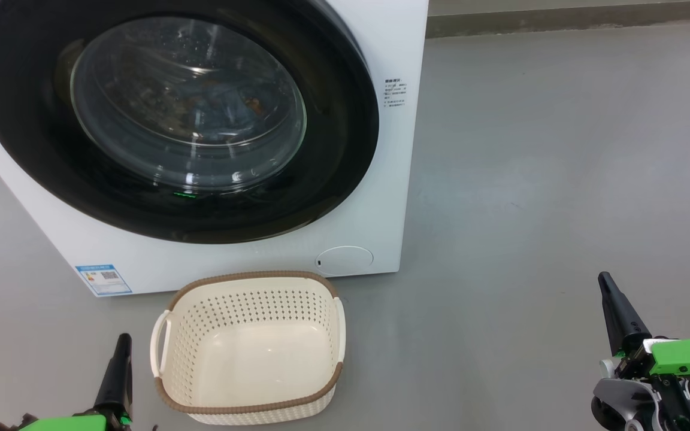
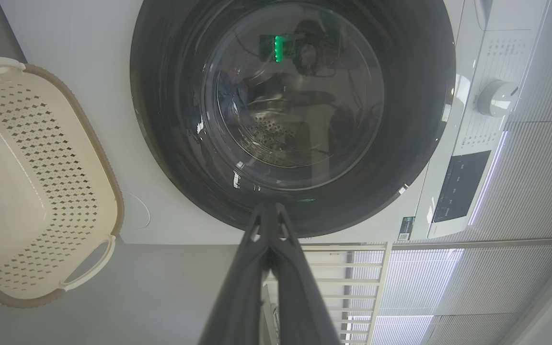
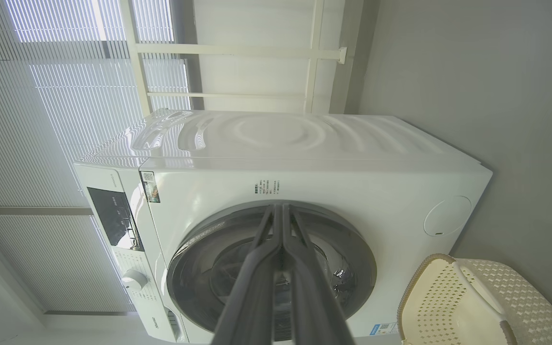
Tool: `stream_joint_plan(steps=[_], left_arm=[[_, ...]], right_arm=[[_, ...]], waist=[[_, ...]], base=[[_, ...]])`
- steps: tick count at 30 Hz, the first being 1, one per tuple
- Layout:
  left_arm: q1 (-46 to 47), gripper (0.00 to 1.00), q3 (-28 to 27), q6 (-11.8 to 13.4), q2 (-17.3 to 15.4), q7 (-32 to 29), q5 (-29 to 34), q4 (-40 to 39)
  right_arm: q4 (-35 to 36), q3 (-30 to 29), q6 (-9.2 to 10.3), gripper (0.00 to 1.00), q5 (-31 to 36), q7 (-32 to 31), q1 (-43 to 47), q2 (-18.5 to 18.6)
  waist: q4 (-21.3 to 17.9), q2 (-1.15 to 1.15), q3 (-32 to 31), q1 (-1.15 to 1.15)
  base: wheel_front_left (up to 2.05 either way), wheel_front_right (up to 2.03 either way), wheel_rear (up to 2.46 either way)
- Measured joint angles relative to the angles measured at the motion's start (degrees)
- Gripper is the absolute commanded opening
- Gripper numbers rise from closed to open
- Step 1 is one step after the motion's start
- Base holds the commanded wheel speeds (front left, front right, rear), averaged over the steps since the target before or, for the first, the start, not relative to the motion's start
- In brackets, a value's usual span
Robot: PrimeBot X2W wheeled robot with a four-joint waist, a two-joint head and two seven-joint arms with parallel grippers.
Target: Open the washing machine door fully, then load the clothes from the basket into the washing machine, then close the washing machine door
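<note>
Glossy black-rimmed washing machine door (image 1: 189, 102) looks rigid, slippery and shut; I'd hook its rim edge. Left gripper (image 1: 122, 344) and right gripper (image 1: 607, 286) are closed, empty.

Closed pincer (image 2: 269, 211) before washing machine door (image 2: 293, 115), basket (image 2: 41, 158) alongside
</note>
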State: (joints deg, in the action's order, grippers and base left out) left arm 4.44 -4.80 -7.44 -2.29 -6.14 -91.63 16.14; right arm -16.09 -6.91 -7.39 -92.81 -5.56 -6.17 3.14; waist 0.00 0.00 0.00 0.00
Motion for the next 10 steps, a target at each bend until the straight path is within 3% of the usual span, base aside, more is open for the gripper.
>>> stream_joint_plan(steps=[10], left_arm=[[0.00,0.00,-0.01,0.00,0.00,0.00,0.00,0.00]], right_arm=[[0.00,-0.04,0.00,0.00,0.00,0.00,0.00,-0.03]], waist=[[0.00,0.00,0.00,0.00]], base=[[0.00,0.00,0.00]])
